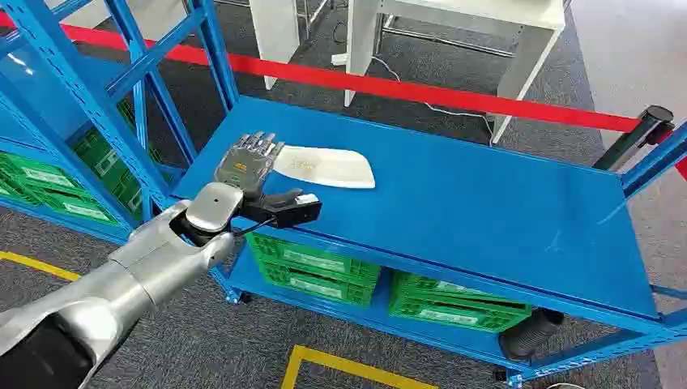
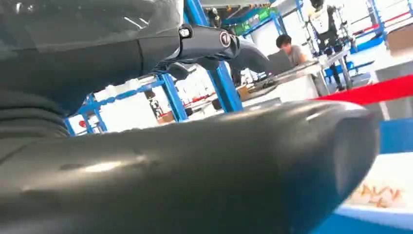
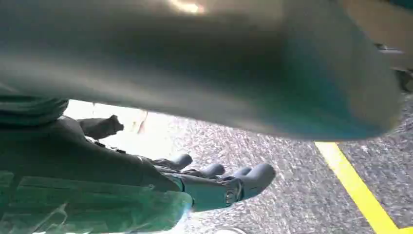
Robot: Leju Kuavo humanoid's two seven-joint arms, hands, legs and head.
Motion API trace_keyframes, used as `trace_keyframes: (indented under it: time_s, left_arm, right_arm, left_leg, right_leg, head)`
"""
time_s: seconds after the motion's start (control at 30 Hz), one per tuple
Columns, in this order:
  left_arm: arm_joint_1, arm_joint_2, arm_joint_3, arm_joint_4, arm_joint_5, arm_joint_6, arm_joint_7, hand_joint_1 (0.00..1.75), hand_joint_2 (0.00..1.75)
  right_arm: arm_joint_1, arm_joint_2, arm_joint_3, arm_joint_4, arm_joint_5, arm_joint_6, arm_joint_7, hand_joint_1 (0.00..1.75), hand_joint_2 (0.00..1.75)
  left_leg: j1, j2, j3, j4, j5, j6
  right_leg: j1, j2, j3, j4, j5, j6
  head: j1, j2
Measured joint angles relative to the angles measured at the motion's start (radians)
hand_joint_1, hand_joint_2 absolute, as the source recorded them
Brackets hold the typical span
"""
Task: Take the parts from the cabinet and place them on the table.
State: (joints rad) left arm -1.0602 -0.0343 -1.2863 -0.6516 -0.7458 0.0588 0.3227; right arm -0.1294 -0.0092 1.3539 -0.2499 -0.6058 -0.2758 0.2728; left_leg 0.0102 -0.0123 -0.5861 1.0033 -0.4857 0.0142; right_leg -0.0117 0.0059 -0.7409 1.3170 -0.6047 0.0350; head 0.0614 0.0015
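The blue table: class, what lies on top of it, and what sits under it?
On the blue table: a white part, touched by the left hand. Underneath: green crates; their contents are hidden.

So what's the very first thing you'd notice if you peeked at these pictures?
Probably the shiny silver arm reaching in from the lower left, its left robot hand resting at one end of a flat white plastic part that lies on the bright blue metal table top. Next, the long red barrier tape stretched across behind the table, and the green plastic crates lined up on the shelf underneath.
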Motion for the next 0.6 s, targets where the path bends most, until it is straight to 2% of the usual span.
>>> trace_keyframes:
  time_s: [0.03,0.07,0.1,0.13,0.17,0.2,0.27,0.33,0.37,0.4,0.47,0.5,0.53,0.57,0.6]
  left_arm:
    - [0.002,0.0,0.0,0.0,0.002,0.0,0.0,0.0,0.0]
    - [0.002,0.0,0.0,0.001,0.002,0.0,0.0,0.0,0.0]
    - [0.002,0.0,0.0,0.0,0.002,0.001,0.0,0.0,0.0]
    - [0.002,0.0,0.001,0.001,0.002,0.001,0.0,0.0,0.0]
    - [0.001,0.0,0.0,0.001,0.002,0.001,0.0,0.0,0.0]
    - [0.001,0.0,0.0,0.002,0.002,0.001,0.0,0.0,0.0]
    - [0.002,0.0,0.0,0.003,0.001,0.001,0.0,0.0,0.0]
    - [0.001,0.0,0.002,0.003,0.001,0.001,0.0,0.0,0.0]
    - [-0.001,0.0,0.003,0.003,0.0,0.002,0.0,0.0,0.0]
    - [-0.002,0.0,0.003,0.003,-0.001,0.002,0.0,0.0,0.0]
    - [0.003,0.0,0.001,0.004,-0.001,0.001,-0.003,0.0,0.0]
    - [0.007,0.0,0.0,0.005,-0.002,0.001,-0.004,0.0,0.0]
    - [0.01,0.0,0.0,0.005,-0.002,0.001,-0.005,0.0,0.0]
    - [0.01,0.0,0.0,0.007,-0.002,0.001,-0.006,0.0,0.0]
    - [0.009,-0.001,0.0,0.007,-0.002,0.002,-0.008,0.0,0.0]
  right_arm:
    - [0.0,0.0,0.0,0.0,0.002,0.0,0.0,0.0,0.0]
    - [0.0,0.0,0.0,0.0,0.005,0.0,0.0,0.0,0.0]
    - [-0.001,0.0,0.0,0.0,0.007,0.0,0.001,0.0,0.0]
    - [-0.001,0.0,0.0,0.0,0.008,0.0,0.001,0.0,0.0]
    - [-0.001,0.0,0.0,0.0,0.009,0.0,0.001,0.0,0.0]
    - [-0.003,0.0,0.0,0.0,0.009,0.0,0.001,0.0,0.0]
    - [-0.002,0.0,0.0,0.0,0.009,-0.001,0.002,0.0,0.0]
    - [-0.002,0.0,0.0,0.0,0.009,-0.001,0.003,0.0,0.0]
    - [-0.003,0.0,0.0,0.0,0.009,-0.001,0.003,0.0,0.0]
    - [-0.005,0.001,0.0,0.0,0.01,0.0,0.003,0.0,0.0]
    - [-0.006,0.001,0.0,0.0,0.011,0.0,0.003,0.0,0.0]
    - [-0.005,0.001,0.0,0.0,0.011,0.0,0.003,0.0,0.0]
    - [-0.005,0.001,0.0,0.0,0.011,0.0,0.003,0.0,0.0]
    - [-0.004,0.001,0.0,0.0,0.011,0.0,0.003,0.0,0.0]
    - [-0.005,0.002,0.0,0.0,0.012,0.0,0.003,0.0,0.0]
  left_leg:
    - [0.0,-0.001,0.005,0.0,-0.004,-0.002]
    - [0.001,-0.002,0.011,0.002,-0.01,-0.005]
    - [0.002,-0.002,0.019,0.005,-0.018,-0.009]
    - [0.002,-0.002,0.026,0.008,-0.027,-0.015]
    - [-0.005,-0.002,0.025,0.01,-0.031,-0.021]
    - [-0.004,-0.003,0.023,0.014,-0.034,-0.026]
    - [-0.001,-0.002,0.027,0.008,-0.035,-0.035]
    - [0.0,-0.001,0.027,0.014,-0.05,-0.048]
    - [0.0,0.0,0.016,0.046,-0.067,-0.053]
    - [0.001,0.0,-0.016,0.114,-0.098,-0.056]
    - [0.001,0.0,-0.104,0.278,-0.153,-0.061]
    - [0.001,0.0,-0.133,0.318,-0.153,-0.06]
    - [0.001,0.0,-0.137,0.31,-0.126,-0.058]
    - [0.001,0.0,-0.122,0.256,-0.076,-0.053]
    - [0.0,0.0,-0.09,0.171,-0.02,-0.046]
  right_leg:
    - [-0.001,0.0,0.001,-0.019,0.03,0.001]
    - [-0.002,0.0,0.024,-0.086,0.083,0.001]
    - [-0.004,-0.001,0.061,-0.177,0.14,0.001]
    - [-0.005,-0.002,0.094,-0.262,0.178,0.0]
    - [0.0,-0.002,0.105,-0.265,0.161,-0.002]
    - [0.0,0.0,0.112,-0.285,0.15,-0.014]
    - [0.004,0.002,0.11,-0.278,0.145,-0.026]
    - [-0.004,0.001,0.12,-0.286,0.144,-0.04]
    - [-0.004,0.001,0.125,-0.288,0.141,-0.045]
    - [-0.005,0.0,0.13,-0.289,0.138,-0.049]
    - [-0.004,-0.001,0.137,-0.288,0.131,-0.054]
    - [-0.003,0.0,0.141,-0.288,0.128,-0.055]
    - [-0.003,0.001,0.147,-0.288,0.124,-0.054]
    - [-0.001,0.003,0.155,-0.288,0.119,-0.053]
    - [0.0,0.005,0.165,-0.288,0.114,-0.051]
  head:
    - [0.0,0.0]
    - [0.0,0.0]
    - [0.001,0.0]
    - [0.003,0.0]
    - [0.0,0.0]
    - [0.001,0.0]
    - [-0.002,0.0]
    - [-0.001,0.0]
    - [-0.009,0.0]
    - [-0.011,0.0]
    - [-0.011,0.0]
    - [-0.011,0.0]
    - [-0.011,0.0]
    - [-0.014,0.0]
    - [-0.014,0.0]
